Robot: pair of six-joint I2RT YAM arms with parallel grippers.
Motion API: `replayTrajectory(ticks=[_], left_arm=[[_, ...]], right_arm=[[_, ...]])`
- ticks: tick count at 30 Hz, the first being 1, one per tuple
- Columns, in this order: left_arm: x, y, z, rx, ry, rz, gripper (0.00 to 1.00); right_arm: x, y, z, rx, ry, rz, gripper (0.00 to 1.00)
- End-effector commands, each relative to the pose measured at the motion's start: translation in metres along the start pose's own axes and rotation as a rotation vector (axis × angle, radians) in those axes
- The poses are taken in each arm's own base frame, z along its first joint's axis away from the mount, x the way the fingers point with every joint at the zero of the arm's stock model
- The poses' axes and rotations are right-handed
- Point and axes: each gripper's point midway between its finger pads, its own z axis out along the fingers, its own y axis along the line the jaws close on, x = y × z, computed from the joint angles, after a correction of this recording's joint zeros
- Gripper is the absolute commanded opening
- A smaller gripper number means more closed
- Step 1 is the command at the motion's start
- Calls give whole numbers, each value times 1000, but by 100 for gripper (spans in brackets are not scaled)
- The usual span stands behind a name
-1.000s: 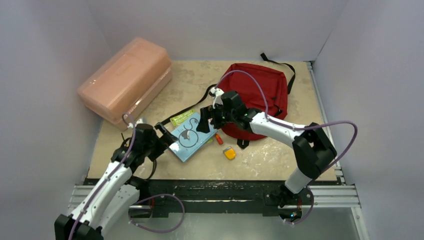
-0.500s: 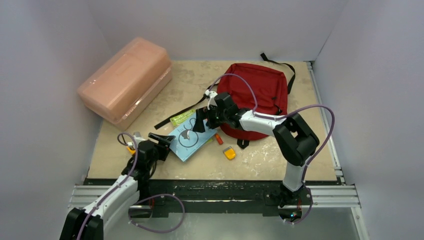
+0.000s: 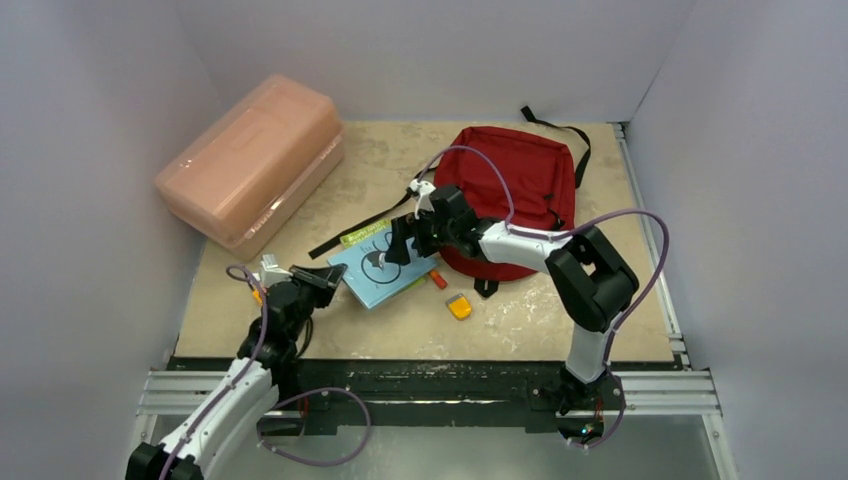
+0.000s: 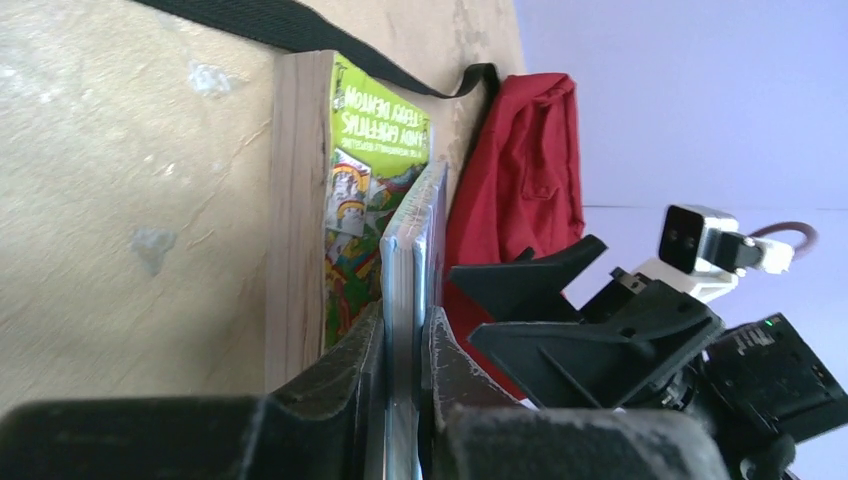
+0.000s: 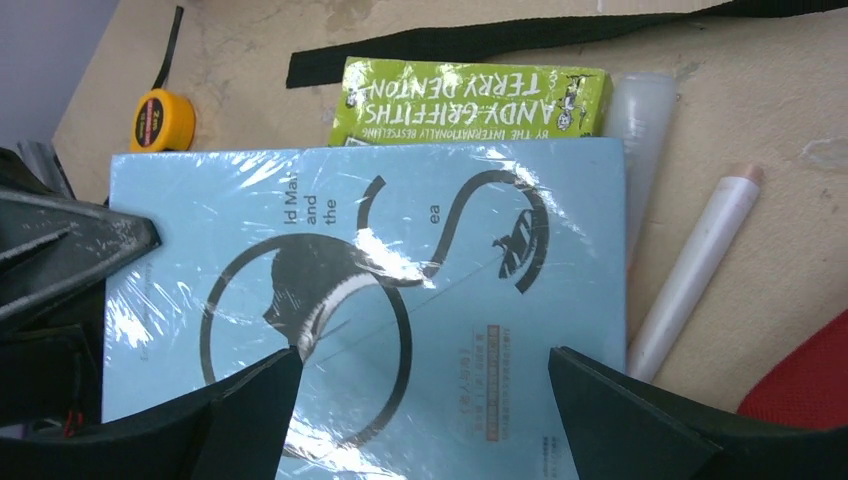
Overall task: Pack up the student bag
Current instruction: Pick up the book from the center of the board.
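Observation:
The dark red student bag [image 3: 515, 190] lies flat at the back right of the table; its fabric also shows in the left wrist view [image 4: 525, 150]. In front of it a light blue shrink-wrapped book [image 3: 385, 272] rests on a green book [image 3: 362, 237]. My left gripper [image 3: 325, 275] is shut on the blue book's near left edge; both fingers [image 4: 355, 360] press its covers [image 4: 410, 250]. My right gripper [image 3: 400, 245] hovers open just above the blue book's cover [image 5: 400, 230], jaws spread wide [image 5: 425, 360], holding nothing. The green book [image 5: 470, 100] pokes out beyond it.
A pink translucent box [image 3: 250, 160] stands at the back left. A yellow tape measure [image 5: 160, 118] sits near my left arm. A white pen [image 5: 695, 270] lies beside the books. A small red item [image 3: 438, 279] and an orange one [image 3: 459, 307] lie in front of the bag. A black strap [image 3: 365, 222] trails leftward.
My left gripper has closed on the blue book's edge, and the book has shifted slightly. The right arm came lower over the book and is still moving, open.

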Motion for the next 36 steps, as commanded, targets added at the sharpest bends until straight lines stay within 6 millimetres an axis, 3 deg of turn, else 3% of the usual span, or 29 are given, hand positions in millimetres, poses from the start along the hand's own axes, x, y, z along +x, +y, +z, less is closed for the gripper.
replayTrajectory(ticks=[1,2,3,4,7,11,14,17,19,26,29,31,33,35,36], left_arm=[[-4,7,-22,-196,31,31,0],[-11,1,-30,-251,18,10,0],[-22,-23,-39,-260,-1,4,0],[-29,-33,-47,-298,-9,31,0],[-47,-66,-65,-393,-20,75,0],[-53,-106,-70,-452,22,70,0],[-49,-131,-61,-429,56,20,0],[-42,-154,-53,-393,108,-40,0],[-39,-165,-53,-396,134,-76,0],[-37,-184,-51,-387,151,-170,0],[-29,-188,-54,-406,199,-206,0],[-29,-193,-55,-387,213,-196,0],[-28,-205,-51,-311,235,-164,0],[-27,-216,-48,-228,252,-132,11],[-28,-223,-46,-177,254,-95,28]], right_arm=[[-36,14,-32,-6,-149,-172,99],[-43,15,-42,5,-196,-215,99],[-48,17,-52,10,-244,-265,99],[-49,20,-63,4,-295,-315,99],[-62,50,-99,-38,-474,-516,99],[-58,82,-126,-57,-626,-709,99],[-54,109,-140,-77,-716,-789,99],[-54,127,-144,-28,-784,-816,99],[-60,129,-144,46,-821,-816,99],[-69,132,-128,196,-859,-837,95],[-79,114,-119,327,-850,-770,80],[-78,113,-122,321,-882,-753,68],[-75,121,-123,265,-886,-746,37],[-69,131,-119,191,-852,-737,1],[-69,133,-121,165,-850,-708,0]])
